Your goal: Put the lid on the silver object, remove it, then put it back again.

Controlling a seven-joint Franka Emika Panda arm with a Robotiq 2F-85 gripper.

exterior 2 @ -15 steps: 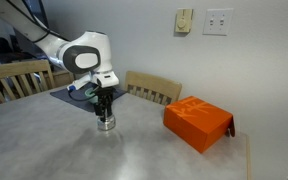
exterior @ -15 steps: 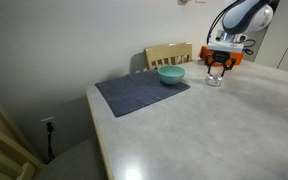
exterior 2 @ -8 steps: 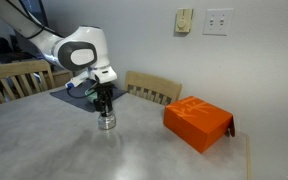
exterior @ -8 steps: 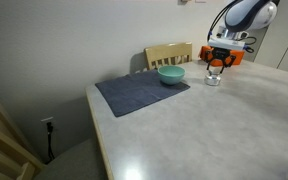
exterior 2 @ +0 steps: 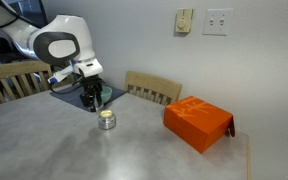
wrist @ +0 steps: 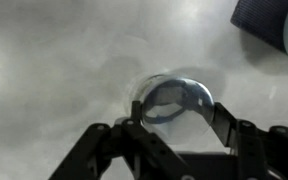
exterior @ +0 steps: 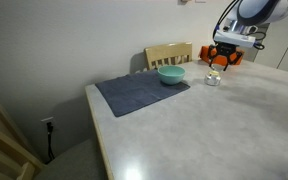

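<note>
The silver object is a small pot standing on the grey table; it also shows as the pot. My gripper hangs just above it and a little to one side, seen too as the gripper. In the wrist view the gripper is shut on the lid, a round shiny disc that touches both fingers. I cannot make out the pot itself in the wrist view.
A teal bowl sits on a dark placemat close to the pot. An orange box lies further along the table. Wooden chairs stand at the table's far edge against the wall.
My gripper has risen off the pot and shifted slightly sideways, carrying the lid up with it. The pot stays in place on the table.
</note>
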